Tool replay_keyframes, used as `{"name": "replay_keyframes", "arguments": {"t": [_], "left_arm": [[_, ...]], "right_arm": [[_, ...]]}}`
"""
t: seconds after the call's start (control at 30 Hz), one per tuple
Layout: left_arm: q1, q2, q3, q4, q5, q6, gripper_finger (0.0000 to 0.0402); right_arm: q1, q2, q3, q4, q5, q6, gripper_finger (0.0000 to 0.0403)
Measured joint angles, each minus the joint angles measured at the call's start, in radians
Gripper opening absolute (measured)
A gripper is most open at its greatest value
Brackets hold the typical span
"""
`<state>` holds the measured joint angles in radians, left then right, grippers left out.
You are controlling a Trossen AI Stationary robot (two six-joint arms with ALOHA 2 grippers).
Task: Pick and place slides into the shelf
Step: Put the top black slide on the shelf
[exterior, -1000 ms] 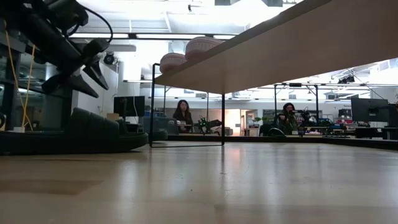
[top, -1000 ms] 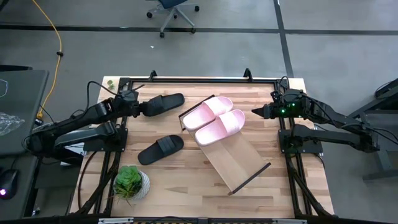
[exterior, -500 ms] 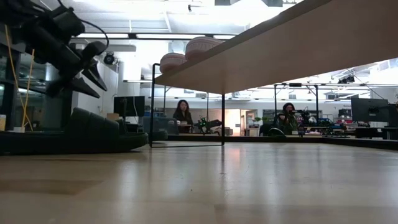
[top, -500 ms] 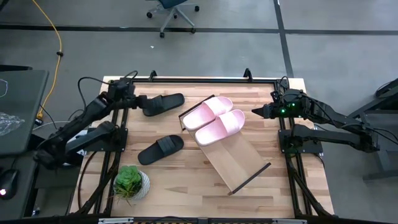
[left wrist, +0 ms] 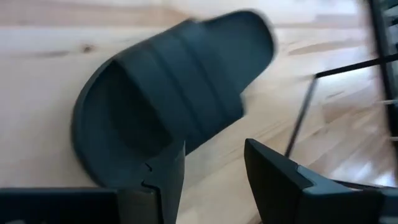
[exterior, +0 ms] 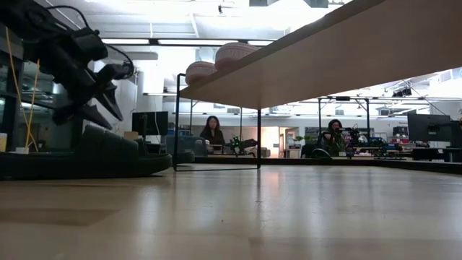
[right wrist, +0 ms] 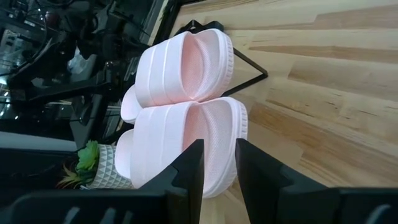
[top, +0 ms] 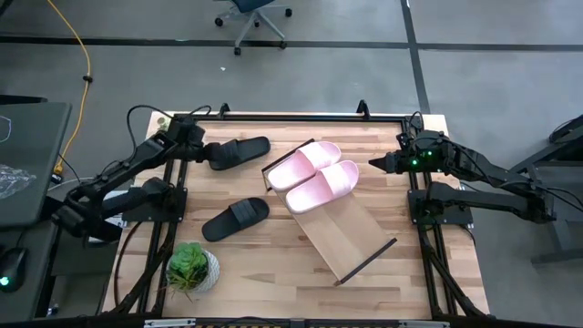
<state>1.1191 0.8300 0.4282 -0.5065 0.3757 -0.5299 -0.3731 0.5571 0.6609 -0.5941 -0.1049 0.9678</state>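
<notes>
While the left claw (top: 202,152) hovers at the toe end of a matte black rubber slide sandal (top: 240,151) near the far edge of the light-wood bench (top: 273,264), its two dark fingers (left wrist: 163,180) stand apart with bare wood showing between them, and nothing is gripped. In the left wrist view that sandal (left wrist: 168,106) lies flat just beyond the fingertips, one finger overlapping its rim. A second matte black slide sandal (top: 235,218) lies on the bench nearer the front, well apart from the first, close to a small green potted plant in a white patterned pot (top: 192,267).

Two pale pink slide sandals (top: 319,176) sit side by side, touching, on the far end of the long light-wood shelf board with thin dark end rims (top: 351,235), which lies diagonally across the middle of the bench.

At the right edge, the right claw (top: 375,165) waits, pointing toward the pink pair (right wrist: 186,118); its fingers (right wrist: 188,171) are held a narrow gap apart and hold nothing.
</notes>
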Motion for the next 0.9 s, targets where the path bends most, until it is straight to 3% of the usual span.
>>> {"name": "replay_keyframes", "arguments": {"t": [0.5,0.9], "left_arm": [[0.000,0.155,0.000,0.039,-0.031,0.004,0.0223],[0.000,0.263,0.000,0.116,-0.011,0.001,0.0216]], "right_arm": [[0.000,0.000,0.000,0.000,0.004,0.000,0.0083],[0.000,0.000,0.000,0.000,0.004,0.002,0.0083]]}}
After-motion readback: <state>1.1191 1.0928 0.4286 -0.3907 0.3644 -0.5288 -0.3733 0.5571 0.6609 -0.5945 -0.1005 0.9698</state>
